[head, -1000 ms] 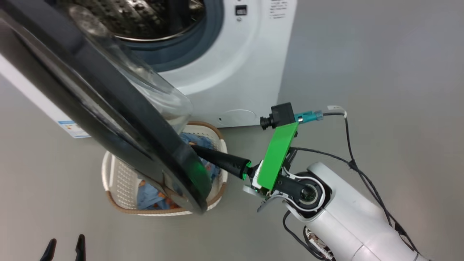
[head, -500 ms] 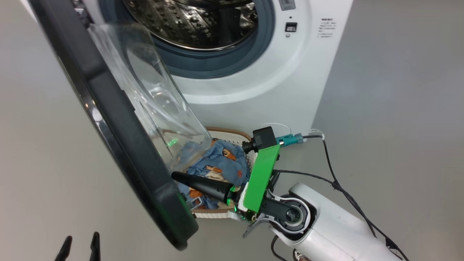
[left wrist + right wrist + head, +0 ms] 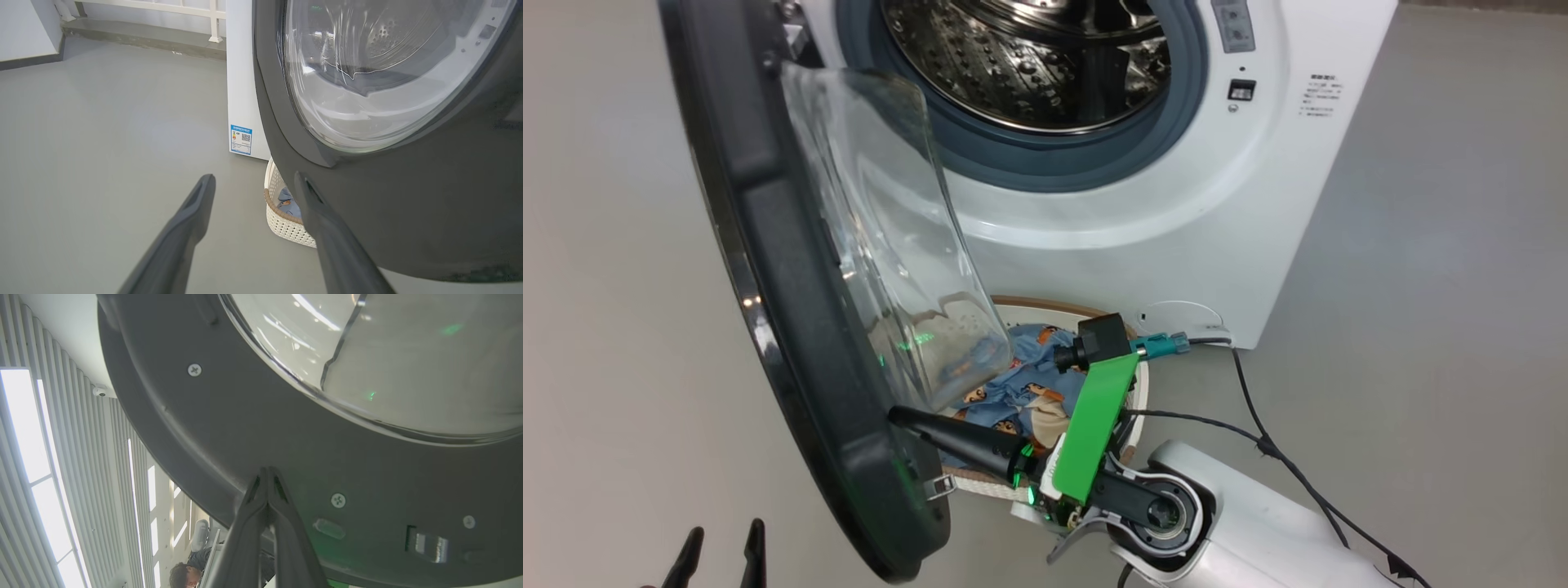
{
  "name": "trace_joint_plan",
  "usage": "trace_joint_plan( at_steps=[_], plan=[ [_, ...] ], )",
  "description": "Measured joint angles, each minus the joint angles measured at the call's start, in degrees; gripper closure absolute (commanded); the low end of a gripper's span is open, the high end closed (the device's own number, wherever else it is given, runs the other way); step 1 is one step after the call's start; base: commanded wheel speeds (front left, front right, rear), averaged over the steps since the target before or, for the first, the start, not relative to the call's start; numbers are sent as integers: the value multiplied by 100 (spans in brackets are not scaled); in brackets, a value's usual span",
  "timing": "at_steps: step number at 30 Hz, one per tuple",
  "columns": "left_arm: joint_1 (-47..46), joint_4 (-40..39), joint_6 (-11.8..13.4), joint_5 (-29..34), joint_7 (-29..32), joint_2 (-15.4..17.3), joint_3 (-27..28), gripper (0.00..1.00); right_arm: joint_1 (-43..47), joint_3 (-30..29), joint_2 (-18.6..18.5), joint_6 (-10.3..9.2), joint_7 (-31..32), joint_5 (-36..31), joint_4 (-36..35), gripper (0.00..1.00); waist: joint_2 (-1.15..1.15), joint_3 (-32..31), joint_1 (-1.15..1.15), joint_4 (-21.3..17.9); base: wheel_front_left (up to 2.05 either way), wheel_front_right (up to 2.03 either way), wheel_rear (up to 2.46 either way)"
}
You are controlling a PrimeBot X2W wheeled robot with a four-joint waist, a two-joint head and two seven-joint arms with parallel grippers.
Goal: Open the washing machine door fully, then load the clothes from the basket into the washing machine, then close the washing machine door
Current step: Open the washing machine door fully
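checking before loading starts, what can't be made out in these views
- Cream perforated plastic basket, head view: mostly hidden behind the black-rimmed glass washing machine door and the right arm; how many blue printed clothes it holds is unclear.
- Blue label sticker, left wrist view: print too small to read.
- Left pincer, head view: cut off by the bottom edge.
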Motion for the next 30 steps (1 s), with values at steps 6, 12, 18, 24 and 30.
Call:
trace_joint_plan(
  at_steps=[6, 12, 18, 24, 30],
  plan=[
    [0, 14, 0, 40, 0, -96, 5, 0, 0, 26, 19, 0, -255, 97, 78, 100, 0, -87, 0, 102, 0, 0, 0],
    [4, 54, 0, 42, 0, -105, 129, 0, 132, -131, 56, 0, -426, 67, 48, 100, 0, -166, 0, 52, 0, 0, 0],
    [10, 122, 0, 159, 0, -121, 341, 0, 569, -619, 86, 0, -641, -541, -180, 43, 0, -268, 0, -108, 0, 0, 0],
    [9, 126, 0, 191, 0, -147, 570, 0, 901, -1356, 110, 0, -1470, -1460, -557, 0, 0, -294, 0, -345, 0, 0, 0],
    [6, 121, 0, 192, 0, -182, 766, 0, 1198, -1668, 1, 0, -2514, -2437, -559, 0, 0, -248, 0, -590, 0, 0, 0]
  ],
)
